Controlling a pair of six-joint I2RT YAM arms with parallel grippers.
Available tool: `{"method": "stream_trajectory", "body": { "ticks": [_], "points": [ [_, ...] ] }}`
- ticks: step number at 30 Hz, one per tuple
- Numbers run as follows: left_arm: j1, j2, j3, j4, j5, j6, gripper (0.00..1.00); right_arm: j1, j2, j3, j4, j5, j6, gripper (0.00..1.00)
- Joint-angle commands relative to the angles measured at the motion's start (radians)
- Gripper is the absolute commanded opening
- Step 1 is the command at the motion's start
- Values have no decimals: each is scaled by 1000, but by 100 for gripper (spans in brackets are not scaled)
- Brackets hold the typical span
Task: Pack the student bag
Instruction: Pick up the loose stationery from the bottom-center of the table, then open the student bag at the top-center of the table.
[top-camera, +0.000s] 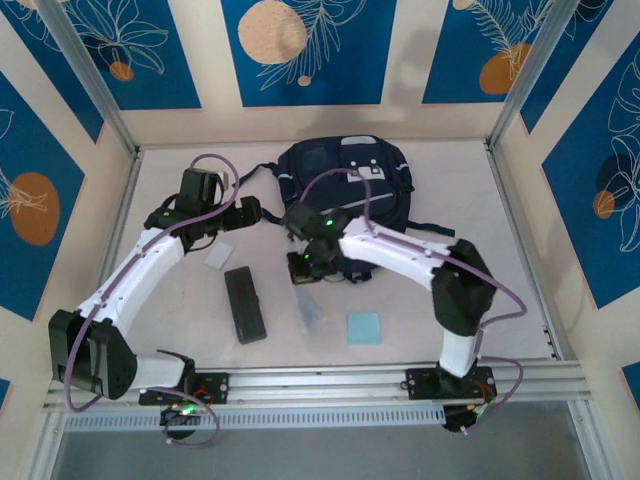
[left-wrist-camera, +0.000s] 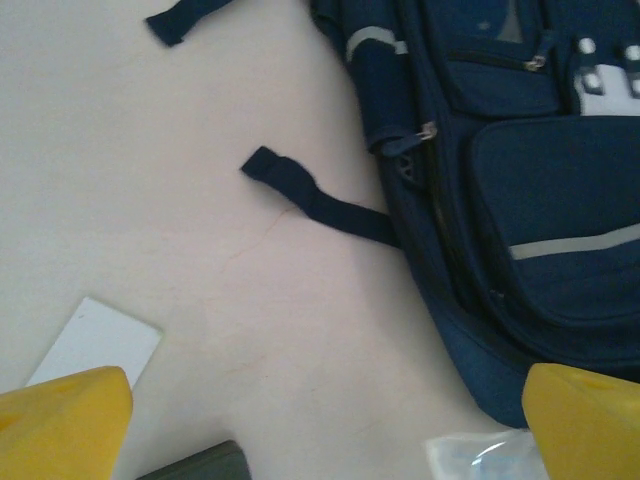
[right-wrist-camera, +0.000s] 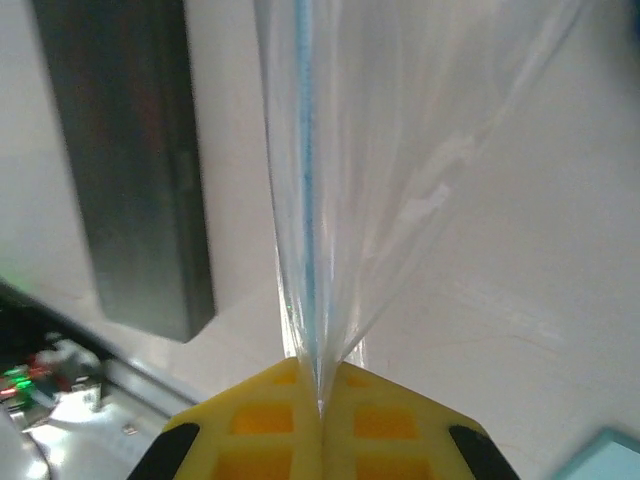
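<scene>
No words or numbers can be read anywhere. The big dark navy fabric backpack (top-camera: 345, 180) has small white patches (top-camera: 372, 172) near its top, but they are too blurry to read.

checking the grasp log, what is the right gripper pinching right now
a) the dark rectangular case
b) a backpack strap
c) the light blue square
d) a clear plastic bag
d: in the right wrist view the right gripper has its yellow fingers closed together on the edge of a clear plastic bag, while the dark case lies off to the side, not between the fingers.
</scene>
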Motion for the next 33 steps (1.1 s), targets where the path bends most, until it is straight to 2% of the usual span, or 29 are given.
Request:
{"method": "stream_trajectory", "body": {
  "ticks": [1, 6, 12, 14, 18, 24, 27, 33],
  "points": [
    [-7, 16, 18, 77, 96, 28, 94, -125, -118, 18, -36, -86, -40, 0],
    [-94, 67, 19, 180, 127, 74, 83, -381, -254, -62, -31, -123, -58, 0],
    [-285, 226, 154, 161, 47, 266, 84, -686, -314, -107, -61, -208, -86, 0],
    [-327, 295, 211, 153, 48, 326, 85, -759, -329, -125, -58, -233, -91, 0],
    [-363, 442, 348, 128, 94, 392, 88, -863, -377, -184, -31, -276, -91, 0],
    [-383, 634, 541, 27, 105, 467, 89, -953, -463, -264, -10, -327, -94, 0],
    [-404, 695, 587, -17, 105, 529, 89, -994, -504, -301, -10, -342, -101, 0],
    [-453, 791, 656, -113, 16, 650, 92, -1076, -562, -365, -8, -396, -112, 0]
  ]
}}
